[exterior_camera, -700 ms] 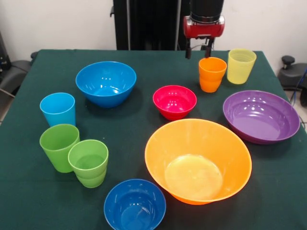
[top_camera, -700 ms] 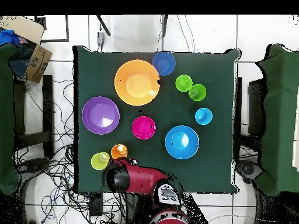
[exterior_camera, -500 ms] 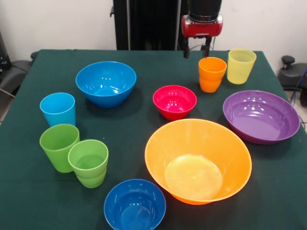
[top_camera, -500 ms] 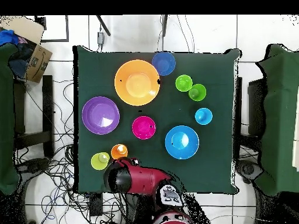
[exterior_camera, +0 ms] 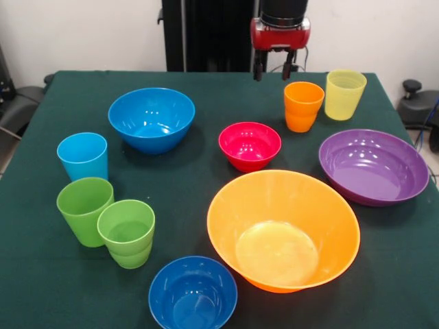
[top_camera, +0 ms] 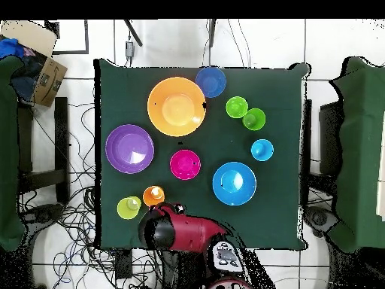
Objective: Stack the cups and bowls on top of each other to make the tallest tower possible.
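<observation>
All cups and bowls stand apart on the green table; no tower stands. The orange cup (exterior_camera: 303, 106) and yellow cup (exterior_camera: 345, 94) are at the far right. The red bowl (exterior_camera: 250, 145) is in the middle, with a blue bowl (exterior_camera: 151, 119) to its left. The light blue cup (exterior_camera: 83, 155), green cup (exterior_camera: 84, 210) and stepped green cup (exterior_camera: 127, 233) stand at the left. The small blue bowl (exterior_camera: 193, 293), large orange bowl (exterior_camera: 283, 229) and purple bowl (exterior_camera: 373, 166) are nearer. My gripper (exterior_camera: 273, 70) is open and empty, raised behind and left of the orange cup.
The robot's black pedestal (exterior_camera: 209, 34) stands behind the table's far edge. In the overhead view the red arm (top_camera: 180, 232) lies over the table's bottom edge beside the orange cup (top_camera: 153, 196). A cardboard box (top_camera: 41, 64) and cables lie on the floor.
My gripper has risen and shifted left in the front view, away from the orange cup. The cups and bowls have not moved.
</observation>
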Tool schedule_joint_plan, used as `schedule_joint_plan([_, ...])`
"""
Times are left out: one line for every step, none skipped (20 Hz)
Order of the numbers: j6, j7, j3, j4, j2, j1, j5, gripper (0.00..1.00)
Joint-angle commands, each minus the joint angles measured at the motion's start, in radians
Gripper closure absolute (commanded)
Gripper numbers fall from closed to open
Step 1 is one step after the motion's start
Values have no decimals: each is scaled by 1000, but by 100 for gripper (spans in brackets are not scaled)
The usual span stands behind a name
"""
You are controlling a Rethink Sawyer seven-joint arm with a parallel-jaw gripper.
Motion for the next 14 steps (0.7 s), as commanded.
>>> schedule_joint_plan([118,42,40,-87,24,-34,-59,0])
schedule_joint_plan([116,39,39,-104,42,-36,-62,0])
schedule_joint_plan([115,34,39,-120,59,-41,-67,0])
schedule_joint_plan([115,29,41,-136,72,-47,-72,0])
schedule_joint_plan([113,25,42,-150,86,-52,-77,0])
schedule_joint_plan([114,20,42,-163,96,-57,-83,0])
schedule_joint_plan([117,15,42,-176,105,-61,-90,0])
schedule_joint_plan([117,12,41,-186,112,-62,-96,0])
schedule_joint_plan([121,9,43,-195,117,-67,-101,0])
schedule_joint_plan([124,7,43,-208,124,-68,-106,0])
schedule_joint_plan([125,7,46,-216,129,-72,-110,0])
schedule_joint_plan([122,8,46,-224,135,-72,-115,0])
schedule_joint_plan([119,10,46,-232,141,-73,-121,0])
schedule_joint_plan([117,11,43,-242,150,-70,-124,0])
